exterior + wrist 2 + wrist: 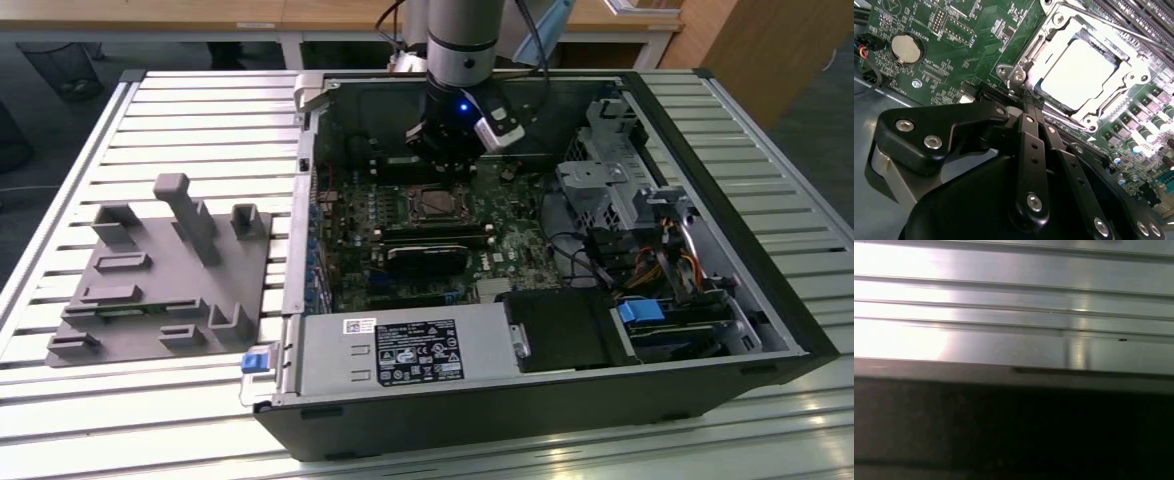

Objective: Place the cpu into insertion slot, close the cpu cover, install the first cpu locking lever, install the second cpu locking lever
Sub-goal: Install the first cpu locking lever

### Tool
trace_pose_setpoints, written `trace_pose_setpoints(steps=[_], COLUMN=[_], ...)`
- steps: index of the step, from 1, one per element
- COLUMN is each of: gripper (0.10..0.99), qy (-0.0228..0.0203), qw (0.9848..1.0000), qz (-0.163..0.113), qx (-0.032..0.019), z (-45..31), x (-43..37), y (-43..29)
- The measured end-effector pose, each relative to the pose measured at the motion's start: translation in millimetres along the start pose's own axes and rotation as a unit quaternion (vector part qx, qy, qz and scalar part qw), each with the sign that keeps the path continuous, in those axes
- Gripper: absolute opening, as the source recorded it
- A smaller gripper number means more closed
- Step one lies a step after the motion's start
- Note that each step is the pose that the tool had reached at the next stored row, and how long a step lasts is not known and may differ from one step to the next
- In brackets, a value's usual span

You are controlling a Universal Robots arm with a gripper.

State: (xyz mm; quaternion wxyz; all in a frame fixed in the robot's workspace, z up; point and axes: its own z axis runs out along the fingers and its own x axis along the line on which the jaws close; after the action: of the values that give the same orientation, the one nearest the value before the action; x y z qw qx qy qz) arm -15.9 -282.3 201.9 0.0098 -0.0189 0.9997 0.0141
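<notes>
- the gripper point(447, 165) hangs low inside the open computer case point(747, 290), over the far part of the motherboard point(521, 255), just behind the insertion slot point(434, 203).
- in the second wrist view the gripper point(1026, 102) has its two black fingers point(1029, 150) pressed together with nothing between them, tips right at the edge of the socket frame.
- the cpu point(1081, 72) lies flat in the insertion slot point(1029, 55), its pale metal top showing.
- the cpu cover point(1114, 102) lies down around the chip, its square cut-out framing it.
- a thin metal lever point(1099, 20) runs along one side of the frame.
- a round coin cell point(906, 48) sits on the green board, well apart from the socket.
- a grey fixture point(167, 275) rests on the slatted table point(160, 420), towards the edge at the exterior view's left.
</notes>
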Motion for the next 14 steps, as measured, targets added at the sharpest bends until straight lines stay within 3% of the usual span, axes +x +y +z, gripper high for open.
trace_pose_setpoints(steps=[9, 14], gripper=[0.106, 0.106], qy=[0.0005, 0.0007], qw=[1.0, 1.0], qz=[0.0, 0.0], qx=[0.0083, 0.0088], z=[3.0, 6.5], x=[-0.6, -1.1], y=[-0.1, 0.7])
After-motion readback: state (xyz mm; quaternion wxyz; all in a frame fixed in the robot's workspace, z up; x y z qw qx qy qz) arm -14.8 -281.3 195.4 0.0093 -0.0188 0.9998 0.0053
